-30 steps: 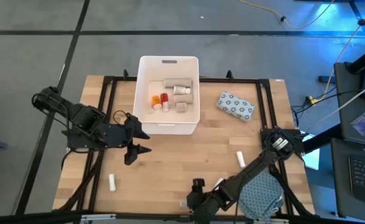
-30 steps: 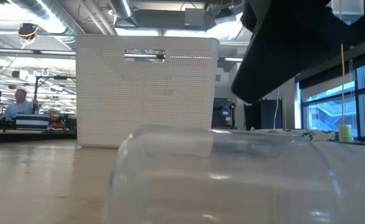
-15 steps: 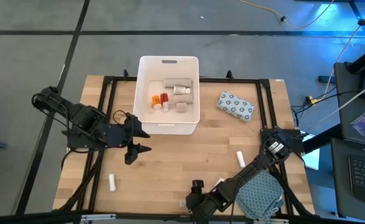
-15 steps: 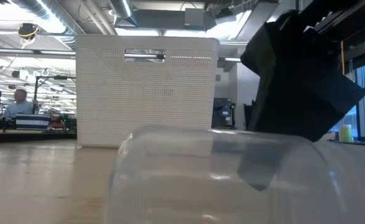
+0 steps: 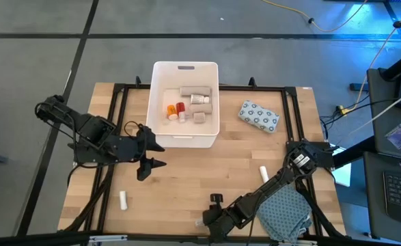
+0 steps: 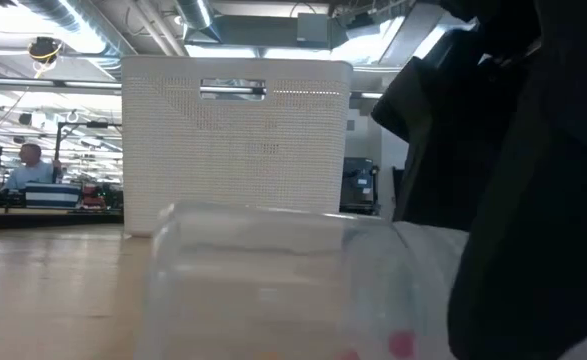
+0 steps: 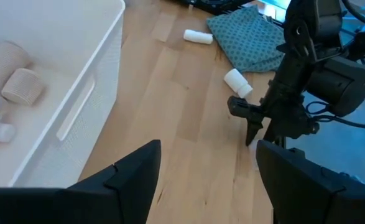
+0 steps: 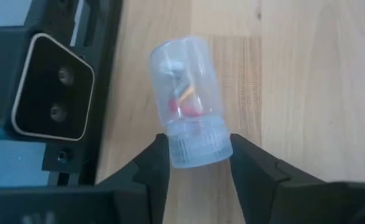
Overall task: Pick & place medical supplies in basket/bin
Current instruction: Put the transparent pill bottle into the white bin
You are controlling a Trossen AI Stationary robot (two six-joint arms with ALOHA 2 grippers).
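Right gripper (image 8: 194,163) low at table's near edge, fingers pressed against both sides of clear vial (image 8: 188,99) lying between them. Left gripper (image 7: 204,177) part open, holding nothing, white tub (image 7: 76,99) beside it.

Bin (image 5: 160,102) upper centre of bench (image 5: 186,178), several supplies inside. Soft pack (image 5: 259,115) right of it. One bottle (image 5: 123,199) lower left, another (image 5: 264,173) lower right, cloth (image 5: 287,213) below that. Vial (image 8: 189,99) at bottom-centre edge, between right tool (image 8: 194,163) fingers.

Looked like a robotics lab or open workshop floor: exposed ceiling ducts (image 6: 173,20), big windows (image 6: 583,140), a person at a workstation (image 6: 33,165) in back, cables (image 5: 337,24) trailing over grey concrete floor (image 5: 36,41), wooden counter (image 5: 186,171).
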